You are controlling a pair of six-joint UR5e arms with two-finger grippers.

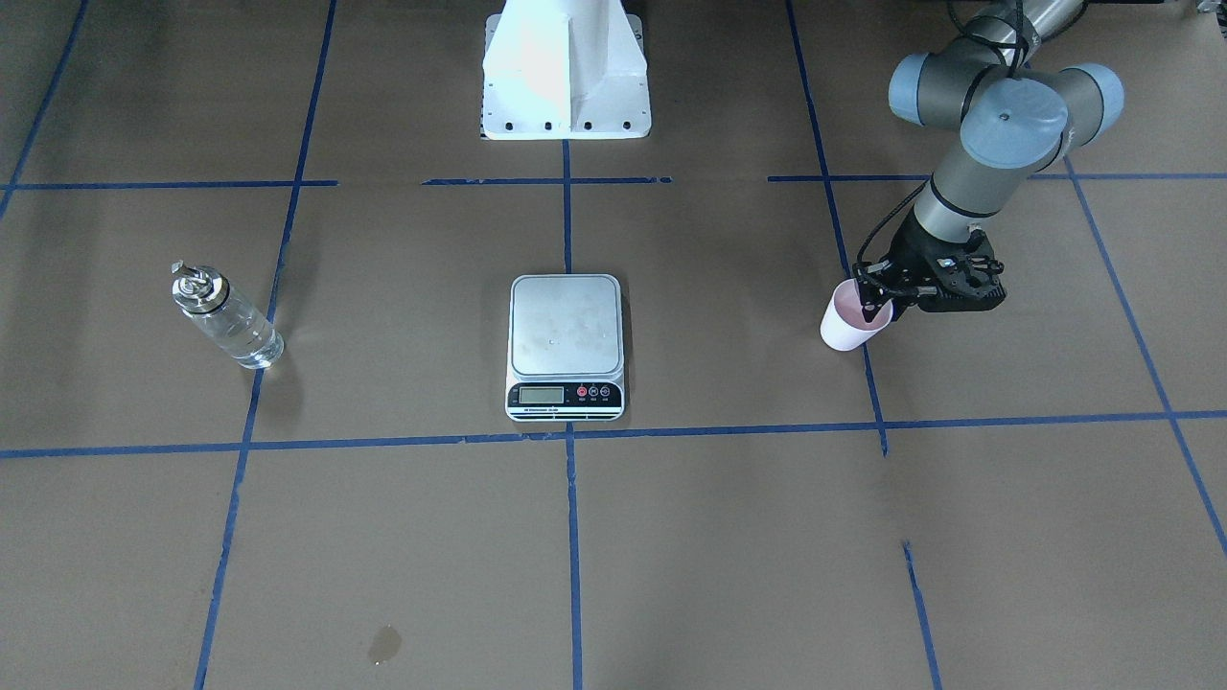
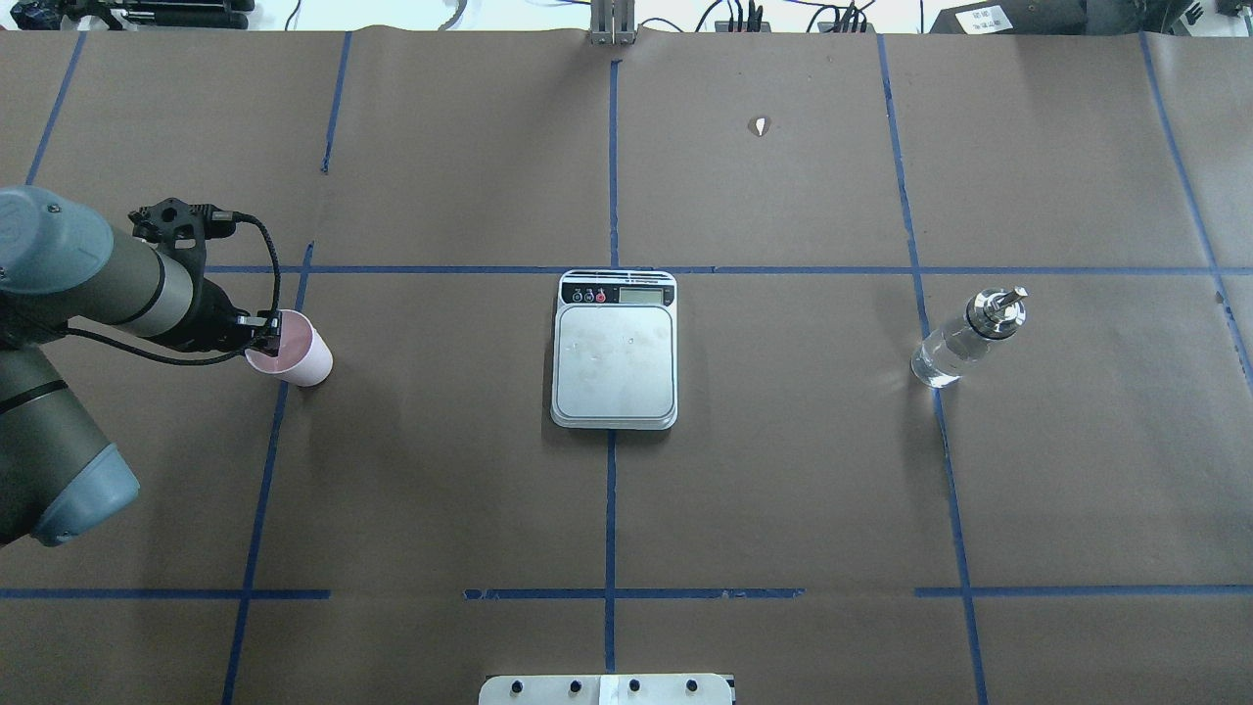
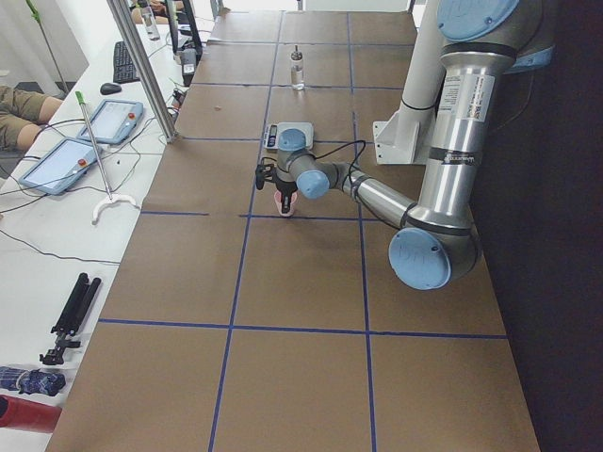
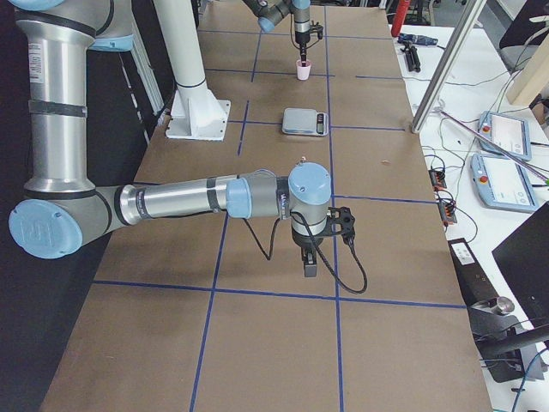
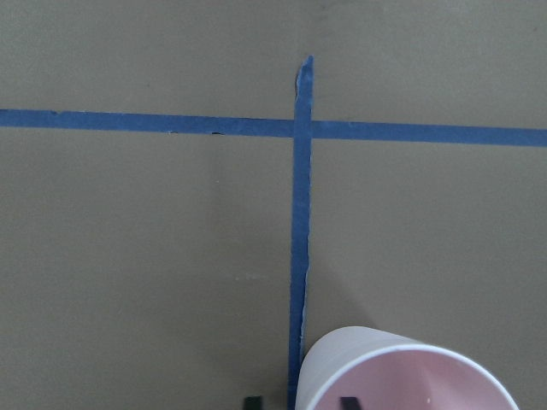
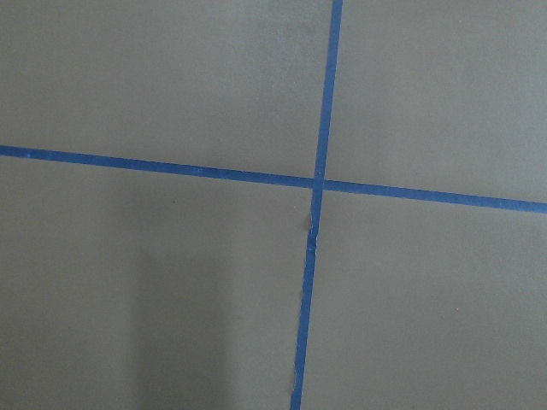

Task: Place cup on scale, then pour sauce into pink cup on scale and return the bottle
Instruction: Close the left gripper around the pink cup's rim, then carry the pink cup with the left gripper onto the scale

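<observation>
The pink cup (image 1: 853, 326) stands on the brown table to the robot's left of the scale (image 1: 566, 326). My left gripper (image 1: 877, 299) is at the cup's rim with one finger inside and one outside, and the jaws stand apart. The left wrist view shows the cup (image 5: 410, 376) at the bottom and two dark fingertips (image 5: 346, 401) straddling its wall. The glass bottle (image 1: 225, 321) with clear sauce stands upright on the scale's other side. My right gripper (image 4: 309, 268) hangs low over bare table, away from the bottle; I cannot tell whether it is open or shut.
The scale's platform (image 2: 615, 362) is bare. The white robot base (image 1: 566, 77) stands behind it. A small wet stain (image 1: 384, 644) marks the paper near the operators' side. Blue tape lines (image 2: 611, 490) grid the table. Tablets (image 3: 104, 121) lie on a side table.
</observation>
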